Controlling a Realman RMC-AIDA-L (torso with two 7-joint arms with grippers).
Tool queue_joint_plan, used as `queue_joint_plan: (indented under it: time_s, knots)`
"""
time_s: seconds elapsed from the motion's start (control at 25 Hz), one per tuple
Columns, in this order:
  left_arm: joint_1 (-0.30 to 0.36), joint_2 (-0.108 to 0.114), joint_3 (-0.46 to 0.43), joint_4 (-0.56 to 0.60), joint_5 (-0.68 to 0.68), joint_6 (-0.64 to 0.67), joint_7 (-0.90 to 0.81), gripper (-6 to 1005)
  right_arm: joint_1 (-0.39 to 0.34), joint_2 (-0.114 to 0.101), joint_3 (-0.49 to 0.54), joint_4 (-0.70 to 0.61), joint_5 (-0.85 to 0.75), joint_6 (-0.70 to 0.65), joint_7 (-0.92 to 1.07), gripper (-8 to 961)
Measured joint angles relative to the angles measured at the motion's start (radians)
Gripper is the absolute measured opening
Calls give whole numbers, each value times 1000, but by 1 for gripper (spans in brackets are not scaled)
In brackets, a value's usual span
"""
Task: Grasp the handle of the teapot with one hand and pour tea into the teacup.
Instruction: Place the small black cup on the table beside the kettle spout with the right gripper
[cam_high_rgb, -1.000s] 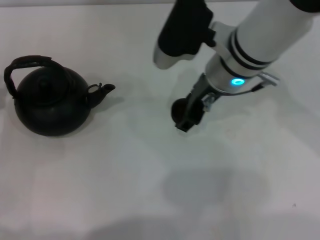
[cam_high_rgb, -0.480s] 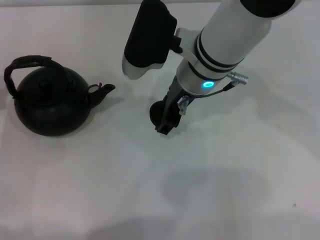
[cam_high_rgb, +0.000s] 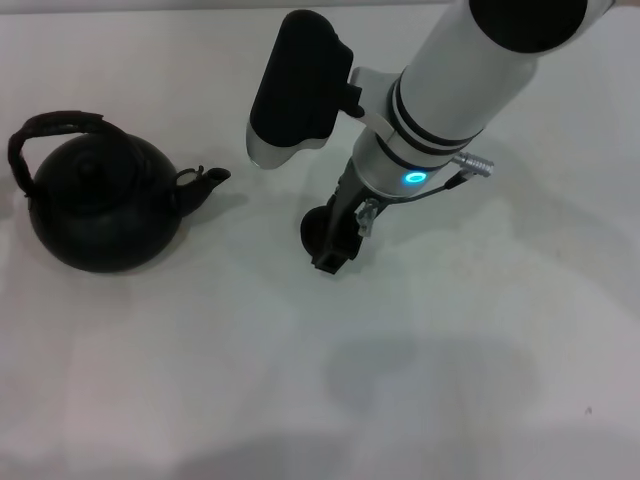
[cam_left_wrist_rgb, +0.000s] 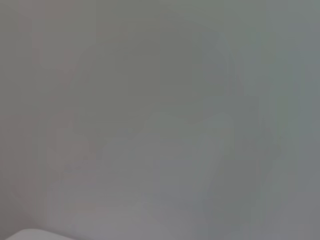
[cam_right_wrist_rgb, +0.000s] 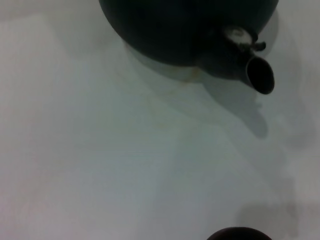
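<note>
The matte black teapot (cam_high_rgb: 100, 205) stands at the left of the white table, its spout (cam_high_rgb: 205, 182) pointing right. Its arched handle (cam_high_rgb: 45, 130) rises over the lid, untouched. My right gripper (cam_high_rgb: 332, 250) reaches down at the table's middle, shut on the small dark teacup (cam_high_rgb: 313, 228), which sits low at the table a short way right of the spout. In the right wrist view the teapot's body (cam_right_wrist_rgb: 185, 25) and spout (cam_right_wrist_rgb: 257, 75) show, with the teacup's rim (cam_right_wrist_rgb: 239, 234) at the frame's edge. My left gripper is out of view.
The white table (cam_high_rgb: 200, 380) stretches bare in front and to the right. My right arm's white forearm (cam_high_rgb: 460, 80) and a black camera housing (cam_high_rgb: 295, 85) hang over the far middle. The left wrist view shows only a plain pale surface.
My right gripper has carried the teacup leftward toward the teapot's spout over the last second, then nearly stopped. The teapot has not moved.
</note>
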Motion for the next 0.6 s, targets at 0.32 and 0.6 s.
queue_joint_plan:
  time_s: [0.32, 0.6]
  knots:
    - [-3, 0, 0, 4, 0, 0, -11, 661, 0, 0, -7, 11, 1, -15, -5, 750]
    - [-6, 0, 0, 7, 0, -2, -11, 660, 4, 0, -8, 22, 1, -31, -10, 754]
